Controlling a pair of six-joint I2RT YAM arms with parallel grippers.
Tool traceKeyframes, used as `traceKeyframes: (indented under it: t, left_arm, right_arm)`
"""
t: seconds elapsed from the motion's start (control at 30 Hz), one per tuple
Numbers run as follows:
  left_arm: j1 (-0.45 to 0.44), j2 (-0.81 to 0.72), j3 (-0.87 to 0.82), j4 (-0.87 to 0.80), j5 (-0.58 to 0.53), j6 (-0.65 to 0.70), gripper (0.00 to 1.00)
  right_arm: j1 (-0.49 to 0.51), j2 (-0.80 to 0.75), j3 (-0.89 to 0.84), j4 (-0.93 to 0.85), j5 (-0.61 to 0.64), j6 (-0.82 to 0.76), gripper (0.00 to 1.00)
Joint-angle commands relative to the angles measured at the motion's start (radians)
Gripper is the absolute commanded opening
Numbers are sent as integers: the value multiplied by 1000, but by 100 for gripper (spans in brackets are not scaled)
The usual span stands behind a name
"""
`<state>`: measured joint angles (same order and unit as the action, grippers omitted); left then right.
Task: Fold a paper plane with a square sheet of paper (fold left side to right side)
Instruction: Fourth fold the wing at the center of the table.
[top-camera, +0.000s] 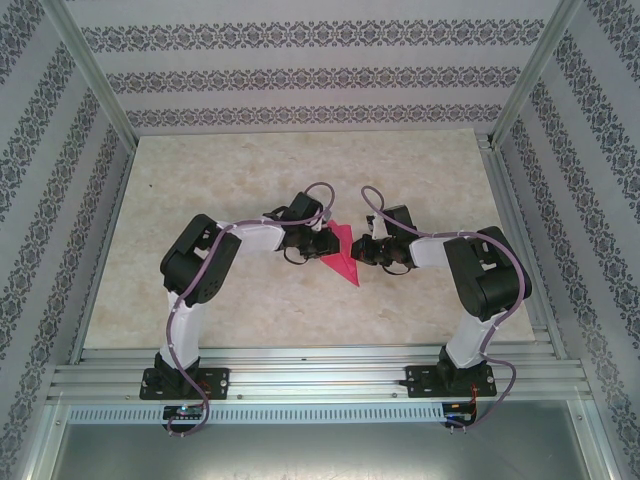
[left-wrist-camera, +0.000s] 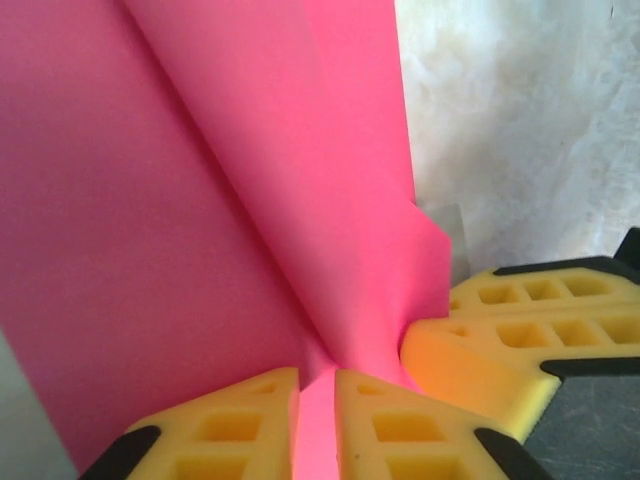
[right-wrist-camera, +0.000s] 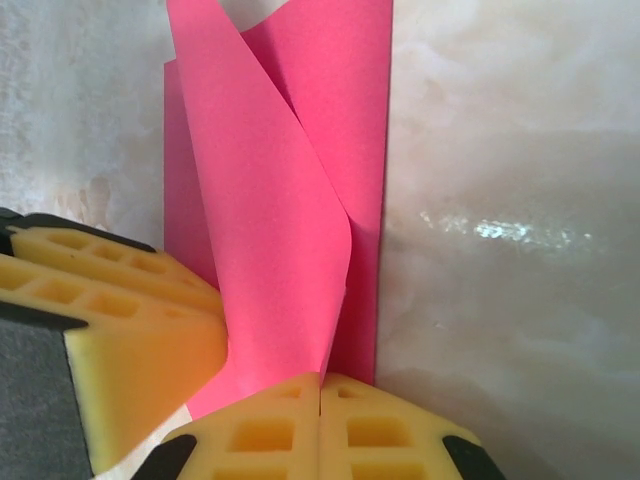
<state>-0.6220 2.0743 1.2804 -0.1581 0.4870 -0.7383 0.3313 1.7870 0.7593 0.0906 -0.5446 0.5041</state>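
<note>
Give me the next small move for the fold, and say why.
Probably move the left hand a little toward the right side and down, to lay the raised flap flat. That hand is slightly open around the pink paper. The paper's flap curls up off the table with no sharp crease yet. The closed right hand sits at the paper's near edge, seemingly steadying it.

left arm (top-camera: 195, 265), right arm (top-camera: 485, 270) bent inward; left claw (left-wrist-camera: 317, 388) slightly open, right claw (right-wrist-camera: 320, 388) pressed tight
</note>
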Motion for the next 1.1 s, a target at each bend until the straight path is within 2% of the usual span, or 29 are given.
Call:
traceKeyframes:
  t: [0.0,0.2,0.4,0.83,0.97,1.07]
  left_arm:
    - [8,-49,9,18,0,-9,20]
    - [3,-32,15,86,57,-54,20]
    - [-12,11,66,84,76,-58,20]
    - [-15,107,101,47,37,-46,20]
    - [-15,117,95,17,10,-30,20]
    - [-15,119,85,19,6,-30,20]
  right_arm:
    - [0,37,2,-29,38,-26,4]
    - [1,37,0,-25,38,-21,4]
    - [1,40,3,-31,40,-26,4]
    - [3,29,7,-30,35,-17,5]
    - [3,-22,18,-60,46,-20,9]
    - [0,-96,30,-121,80,-42,16]
